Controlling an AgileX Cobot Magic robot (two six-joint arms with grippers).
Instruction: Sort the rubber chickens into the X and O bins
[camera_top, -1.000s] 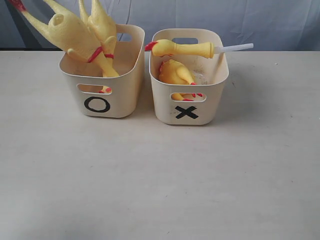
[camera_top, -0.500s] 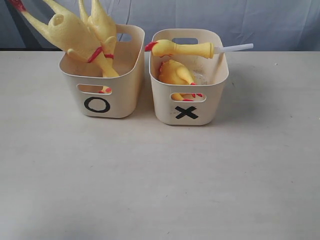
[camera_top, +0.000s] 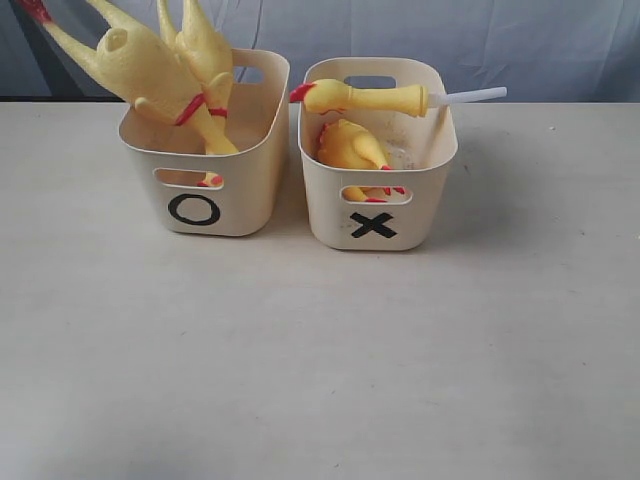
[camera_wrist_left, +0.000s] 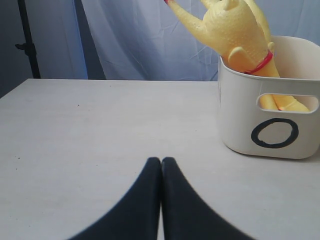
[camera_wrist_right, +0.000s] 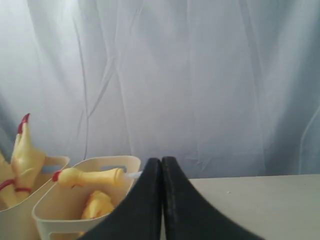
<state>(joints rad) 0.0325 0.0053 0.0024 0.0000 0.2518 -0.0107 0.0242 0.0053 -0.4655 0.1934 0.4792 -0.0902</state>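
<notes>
Only the right hand has moved since a second ago.
Rubber chickens (camera_top: 140, 60) stay in O bin (camera_top: 243, 190) at eleven o'clock and X bin (camera_top: 425, 195) at one; left hand (camera_wrist_left: 161, 161) and right hand (camera_wrist_right: 161, 161) closed, empty.

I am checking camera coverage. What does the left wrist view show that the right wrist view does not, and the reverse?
Only the left wrist view: the black O mark, the shut left gripper, a dark stand. Only the right wrist view: the X bin, the head piece lying over it, a chicken inside, the shut right gripper. Both: the O bin, an upright chicken in it, the curtain, the table.
</notes>
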